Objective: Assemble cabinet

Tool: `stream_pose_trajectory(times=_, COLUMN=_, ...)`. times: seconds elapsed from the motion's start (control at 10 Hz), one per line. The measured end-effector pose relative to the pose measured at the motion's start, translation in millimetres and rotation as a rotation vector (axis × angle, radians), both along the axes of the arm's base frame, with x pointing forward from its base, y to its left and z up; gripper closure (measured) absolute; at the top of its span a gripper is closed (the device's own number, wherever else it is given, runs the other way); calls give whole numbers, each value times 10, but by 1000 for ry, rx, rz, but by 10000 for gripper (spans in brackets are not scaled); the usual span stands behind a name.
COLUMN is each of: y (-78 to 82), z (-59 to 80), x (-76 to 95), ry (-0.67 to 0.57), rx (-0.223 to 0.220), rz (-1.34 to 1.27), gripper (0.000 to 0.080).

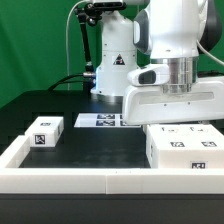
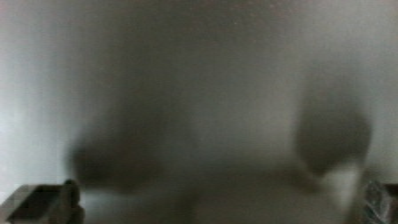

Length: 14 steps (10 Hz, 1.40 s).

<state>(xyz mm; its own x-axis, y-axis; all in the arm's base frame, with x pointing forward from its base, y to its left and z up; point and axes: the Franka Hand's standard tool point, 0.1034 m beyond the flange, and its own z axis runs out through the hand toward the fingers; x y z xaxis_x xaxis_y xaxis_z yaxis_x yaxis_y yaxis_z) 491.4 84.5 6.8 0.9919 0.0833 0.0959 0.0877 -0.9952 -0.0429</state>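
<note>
A: Fingers (image 2: 45, 203), clenched or released?
B: Released. The big white cabinet part (image 1: 170, 104) under the wrist hides them in the exterior view, but the wrist view, though a grey blur, shows them wide apart.
A: Other parts?
B: The tagged cabinet piece (image 1: 185, 152) lies on the surface (image 1: 100, 142) just in front of the gripper, long axis across the exterior view. The small block (image 1: 45, 133) sits well apart, toward the exterior view's left. The next move probably won't go much lower.

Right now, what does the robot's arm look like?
The arm is smooth, white and rounded, with dark seams at its joints. Near the wrist sits a ribbed silver-grey ring. The white base carries a small black mark, and black cables loop beside it. The wrist view is blurred; the fingers look dark.
</note>
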Motion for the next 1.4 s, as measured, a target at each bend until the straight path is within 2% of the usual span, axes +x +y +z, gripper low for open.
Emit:
stream_pose_trajectory(times=0.4, y=-6, z=-12, x=16, ry=-4, rx=-2, rz=1, gripper=2)
stream_pose_trajectory(times=0.6, y=-32, z=-13, x=21, ry=-5, rx=-4, rz=12, gripper=32)
stream_pose_trajectory(times=0.8, y=-44, z=-21, x=5, ry=-4, rx=-7, rz=27, gripper=415)
stream_pose_trajectory(times=0.9, y=-57, z=-25, x=1, ry=-4, rx=-9, rz=41, gripper=549)
stream_pose_trajectory(times=1.0, y=-52, z=-25, x=-1, ry=-3, rx=-9, rz=42, gripper=723)
stream_pose_trajectory(times=1.1, y=-52, z=-25, x=-1, ry=-3, rx=-9, rz=43, gripper=775)
stream_pose_trajectory(times=1.2, y=-52, z=-25, x=-1, ry=-3, rx=-9, rz=44, gripper=794)
stream_pose_trajectory(times=1.4, y=-52, z=-25, x=-1, ry=-3, rx=-9, rz=46, gripper=797)
